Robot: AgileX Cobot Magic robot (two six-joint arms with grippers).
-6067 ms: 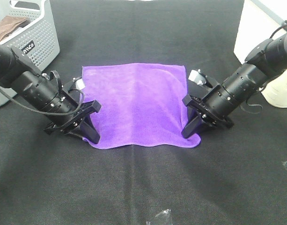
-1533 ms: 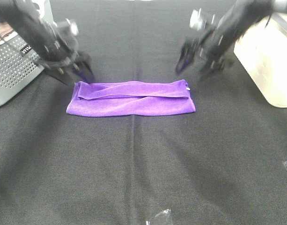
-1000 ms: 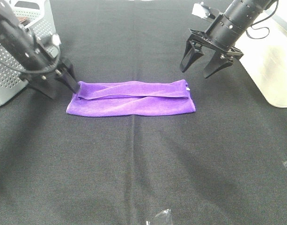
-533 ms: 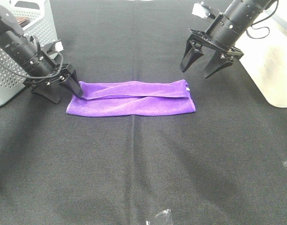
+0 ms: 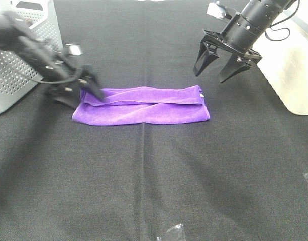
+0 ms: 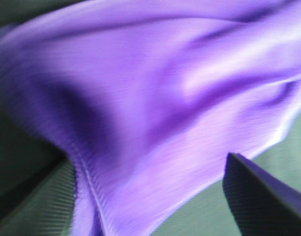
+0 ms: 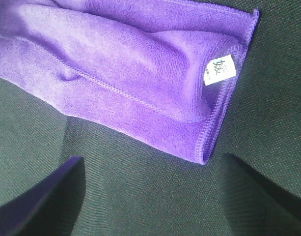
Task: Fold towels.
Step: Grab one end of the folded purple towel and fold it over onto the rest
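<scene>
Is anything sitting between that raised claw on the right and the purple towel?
Nothing visible does. The right gripper hangs open just beyond the purple towel, near the end with the white tag. Only bare black table covering lies between them.

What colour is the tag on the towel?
White with dark print. The tag sits at a corner of the purple towel, clearest in the right wrist view.

The bright purple microfibre towel (image 5: 143,106) looks soft and finely napped, with stitched edges. The black table covering (image 5: 154,181) is matt, coarse-woven cloth; the grey perforated basket (image 5: 8,80) looks plastic.
</scene>
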